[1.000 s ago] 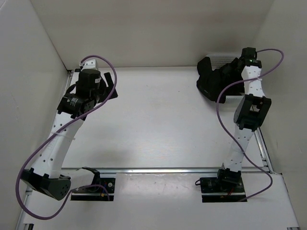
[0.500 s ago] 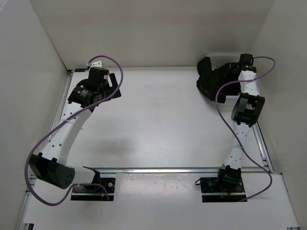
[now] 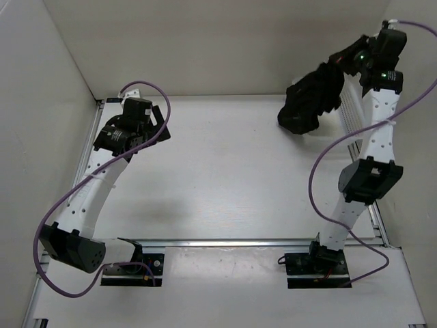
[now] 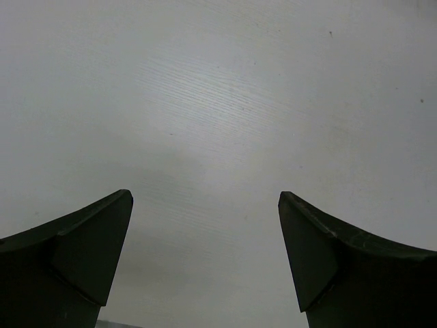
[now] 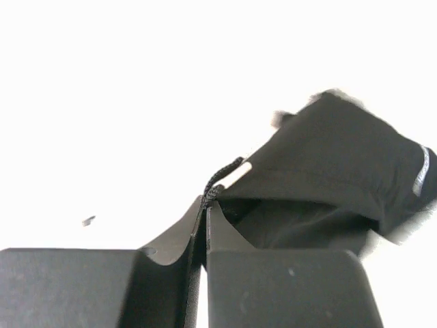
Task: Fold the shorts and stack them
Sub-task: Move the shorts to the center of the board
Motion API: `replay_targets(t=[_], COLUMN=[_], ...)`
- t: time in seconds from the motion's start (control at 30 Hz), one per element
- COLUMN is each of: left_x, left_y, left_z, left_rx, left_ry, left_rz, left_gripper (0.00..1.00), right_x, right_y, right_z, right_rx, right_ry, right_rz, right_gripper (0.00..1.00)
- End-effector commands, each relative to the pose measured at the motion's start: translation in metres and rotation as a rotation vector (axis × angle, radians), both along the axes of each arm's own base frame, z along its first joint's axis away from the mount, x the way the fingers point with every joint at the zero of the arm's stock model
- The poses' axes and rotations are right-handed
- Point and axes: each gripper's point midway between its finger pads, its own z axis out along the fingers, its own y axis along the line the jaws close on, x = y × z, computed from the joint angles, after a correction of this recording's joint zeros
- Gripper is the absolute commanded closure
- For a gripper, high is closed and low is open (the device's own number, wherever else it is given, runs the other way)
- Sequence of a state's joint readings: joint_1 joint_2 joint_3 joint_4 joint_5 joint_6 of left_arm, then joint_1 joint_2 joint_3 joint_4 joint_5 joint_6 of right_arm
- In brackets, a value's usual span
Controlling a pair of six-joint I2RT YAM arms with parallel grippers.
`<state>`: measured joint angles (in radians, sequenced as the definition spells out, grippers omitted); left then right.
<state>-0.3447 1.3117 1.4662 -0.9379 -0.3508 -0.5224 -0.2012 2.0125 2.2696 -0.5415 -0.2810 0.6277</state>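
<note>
Right hand [image 5: 204, 208] high at the far right, tight on the shorts [image 3: 308, 101].

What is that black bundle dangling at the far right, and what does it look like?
The shorts are plain black soft cloth, bunched loosely rather than spread flat. They hang at the far right of the table, pinched by a thin edge of fabric between the right arm's shut jaws. The wrist view shows folds drooping beyond the pinch and a thin pale line at one edge. Whether the lowest fold touches the table cannot be told.
</note>
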Motion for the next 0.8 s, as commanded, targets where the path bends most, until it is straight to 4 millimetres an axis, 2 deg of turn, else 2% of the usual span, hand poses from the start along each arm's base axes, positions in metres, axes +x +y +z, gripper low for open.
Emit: replay_targets(t=[0.0,0.03,0.07,0.13,0.17,0.2,0.23,0.3,0.37,0.4,0.43,0.5,0.57,0.6,0.63,0.67,0.7,0.73,0.77], left_x=[-0.013,-0.012,-0.014,-0.015,-0.019,-0.023,-0.025,-0.032,-0.036,-0.038,-0.041,-0.043,-0.042,-0.035,-0.031,-0.028,-0.024,-0.021,-0.021], left_y=[0.02,0.023,0.026,0.034,0.033,0.039,0.042,0.049,0.056,0.061,0.066,0.064,0.063,0.055,0.05,0.044,0.038,0.022,0.013], left_z=[0.007,0.007,0.004,0.013,0.02,0.031,0.039,0.051,0.063,0.064,0.075,0.078,0.079,0.076,0.074,0.07,0.064,0.048,0.042], left_rx=[-0.049,-0.059,-0.072,-0.087,-0.096,-0.104,-0.103,-0.092,-0.07,-0.062,-0.058,-0.057,-0.054,-0.077,-0.084,-0.099,-0.104,-0.123,-0.134], left_ry=[-0.001,0.003,0.021,0.004,-0.007,-0.038,-0.058,-0.09,-0.115,-0.113,-0.143,-0.141,-0.143,-0.135,-0.129,-0.11,-0.085,-0.021,0.008], left_rz=[0.085,0.092,0.092,0.113,0.106,0.118,0.121,0.13,0.132,0.152,0.154,0.136,0.11,0.078,0.048,0.024,-0.01,-0.077,-0.108], left_gripper=[0.01,0.01,0.01,0.01,0.01,0.01,0.01,0.01,0.01,0.01,0.01,0.01,0.01,0.01,0.01,0.01,0.01,0.01,0.01], right_x=[-0.052,-0.071,-0.084,-0.109,-0.118,-0.133,-0.146,-0.155,-0.156,-0.15,-0.145,-0.122,-0.093,-0.065,-0.053,-0.039,-0.041,-0.027,-0.029], right_y=[0.078,0.106,0.119,0.142,0.163,0.173,0.187,0.197,0.204,0.203,0.203,0.2,0.202,0.204,0.205,0.199,0.198,0.194,0.188], right_z=[0.125,0.146,0.165,0.191,0.196,0.211,0.219,0.224,0.219,0.211,0.201,0.165,0.119,0.078,0.057,0.035,-0.001,-0.021,-0.041], right_rx=[0.005,0.007,0.021,0.031,0.039,0.038,0.044,0.048,0.055,0.056,0.059,0.055,0.061,0.048,0.041,0.026,0.019,-0.014,-0.036], right_ry=[-0.293,-0.34,-0.382,-0.439,-0.45,-0.488,-0.51,-0.522,-0.506,-0.483,-0.455,-0.371,-0.265,-0.18,-0.129,-0.069,0.074,0.127,0.205], right_rz=[0.213,0.29,0.325,0.38,0.435,0.459,0.494,0.518,0.525,0.511,0.51,0.467,0.45,0.442,0.444,0.422,0.427,0.411,0.386], right_gripper=[1.0,1.0,1.0,1.0,1.0,1.0,1.0,1.0,1.0,1.0,1.0,1.0,1.0,0.99,0.89,0.45,0.29,0.21,0.2])
